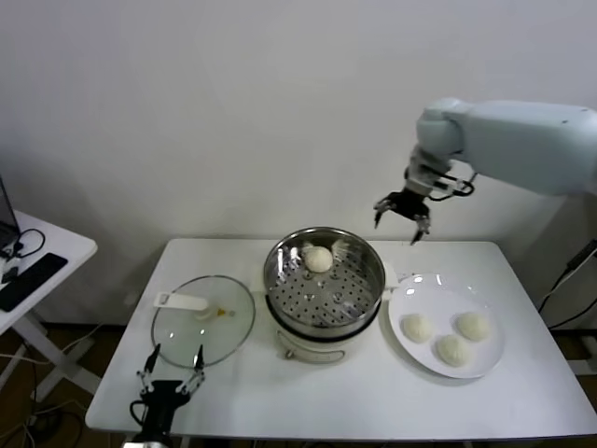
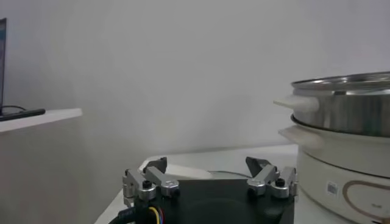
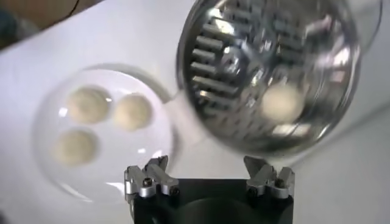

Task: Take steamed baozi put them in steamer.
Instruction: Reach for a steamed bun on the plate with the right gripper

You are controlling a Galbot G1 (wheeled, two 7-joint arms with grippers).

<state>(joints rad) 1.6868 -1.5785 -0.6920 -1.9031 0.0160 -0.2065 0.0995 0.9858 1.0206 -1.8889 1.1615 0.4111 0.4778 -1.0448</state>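
One off-white baozi (image 1: 319, 259) lies at the back of the shiny steel steamer (image 1: 280, 257) basket, which sits on its cream-white pot base in the middle of the table. Three more baozi (image 1: 416, 328) (image 1: 473, 325) (image 1: 452, 350) rest on the white plate (image 1: 410, 289) to its right. My right gripper (image 1: 402, 218) hangs open and empty in the air, behind and above the gap between steamer and plate. The right wrist view shows the steamer (image 3: 201, 91) with its baozi (image 3: 282, 101) and the plate's baozi (image 3: 87, 104) below the open right gripper (image 3: 207, 170). My left gripper (image 1: 172, 367) is parked open at the table's front left.
A glass lid (image 1: 202, 317) with a white handle lies flat left of the steamer. A small side table (image 1: 47, 247) with a dark device stands off to the left. In the left wrist view the steamer's wall (image 2: 350, 109) rises close beside the left gripper (image 2: 207, 170).
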